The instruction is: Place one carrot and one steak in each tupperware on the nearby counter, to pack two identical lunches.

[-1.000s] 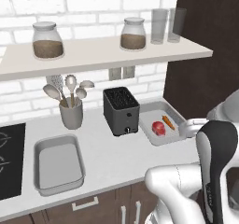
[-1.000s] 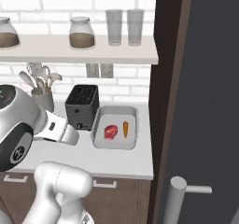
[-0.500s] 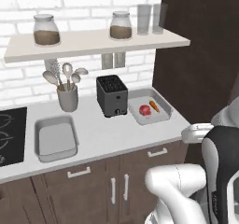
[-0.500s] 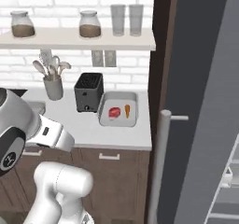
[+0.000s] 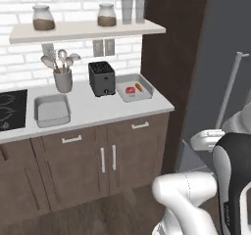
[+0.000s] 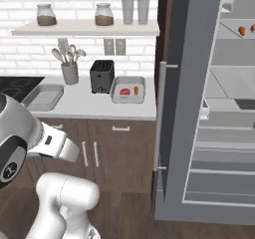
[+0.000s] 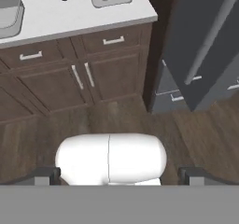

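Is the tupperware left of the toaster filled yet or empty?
Empty. The left tupperware shows only bare grey floor, while the tupperware by the toaster already holds one steak and one carrot.

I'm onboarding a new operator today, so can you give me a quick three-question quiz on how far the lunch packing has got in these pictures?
1. True or false: the tupperware right of the toaster holds a steak and a carrot.
2. What lies in the left tupperware? A) a steak B) a carrot C) nothing
3. Fill in: the orange item on the open fridge's upper shelf looks like a ____.

Key: 1 true: steak, carrot, right tupperware. 2 C. 3 carrot.
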